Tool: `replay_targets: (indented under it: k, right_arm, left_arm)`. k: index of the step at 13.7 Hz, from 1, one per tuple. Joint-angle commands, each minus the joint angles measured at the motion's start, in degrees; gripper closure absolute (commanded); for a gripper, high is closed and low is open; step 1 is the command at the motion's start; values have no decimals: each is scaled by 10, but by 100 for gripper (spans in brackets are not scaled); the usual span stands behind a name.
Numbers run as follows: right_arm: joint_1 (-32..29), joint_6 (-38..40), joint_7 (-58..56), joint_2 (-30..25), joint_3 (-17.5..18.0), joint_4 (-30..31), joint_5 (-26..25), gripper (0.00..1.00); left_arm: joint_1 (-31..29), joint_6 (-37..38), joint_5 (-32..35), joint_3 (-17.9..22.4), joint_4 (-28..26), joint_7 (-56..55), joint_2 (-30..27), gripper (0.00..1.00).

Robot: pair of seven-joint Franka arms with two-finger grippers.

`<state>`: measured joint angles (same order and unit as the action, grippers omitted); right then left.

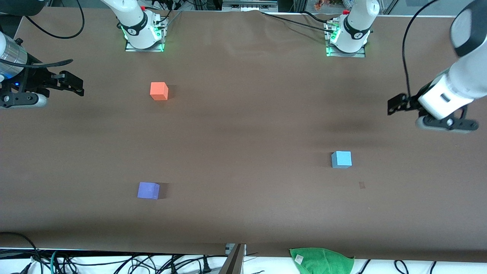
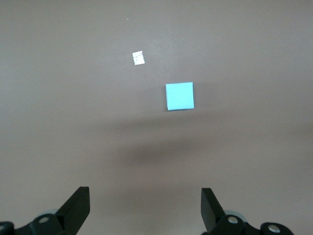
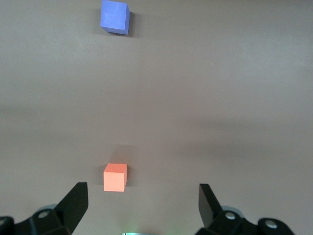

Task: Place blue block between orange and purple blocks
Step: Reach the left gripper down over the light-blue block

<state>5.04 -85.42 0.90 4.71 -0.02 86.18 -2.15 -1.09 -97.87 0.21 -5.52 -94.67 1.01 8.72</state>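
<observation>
Jaws spread and empty, the left gripper point(image 1: 397, 104) hangs over the table's left-arm end, the blue block point(image 1: 341, 159) lying untouched nearby; the right gripper point(image 1: 74, 84) waits likewise, orange block point(image 1: 159, 91) and purple block point(image 1: 148, 190) well apart, leaving room between.

High front camera faces the bases; wrist cameras look down at the table point(image 1: 243, 125).

blue block point(image 1: 341, 159), orange block point(image 1: 159, 91), purple block point(image 1: 148, 190), apart
</observation>
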Motion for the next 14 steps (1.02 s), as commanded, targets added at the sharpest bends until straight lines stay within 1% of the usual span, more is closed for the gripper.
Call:
replay_targets:
  k: [1,3,6,8,9,12,14]
  right_arm:
    - [-6,2,-5,1,3,-7,7,0]
    - [-6,2,-5,0,3,-7,7,0]
    - [-6,2,-5,1,3,-7,7,0]
    - [-7,2,-5,1,3,-7,7,0]
    - [-7,2,-5,1,3,-7,7,0]
    - [-7,2,-5,0,3,-7,7,0]
    - [-7,2,-5,1,3,-7,7,0]
  left_arm:
    - [8,-28,23,-2,11,-4,55,0]
    - [6,-72,23,-1,6,-8,93,0]
    - [11,-105,24,-2,1,-8,135,0]
    - [28,-121,24,-2,-2,-9,179,0]
    - [36,-142,24,-1,-3,-10,194,0]
    - [37,-167,25,-2,-3,-9,229,0]
    - [42,-202,24,-1,-2,-9,245,0]
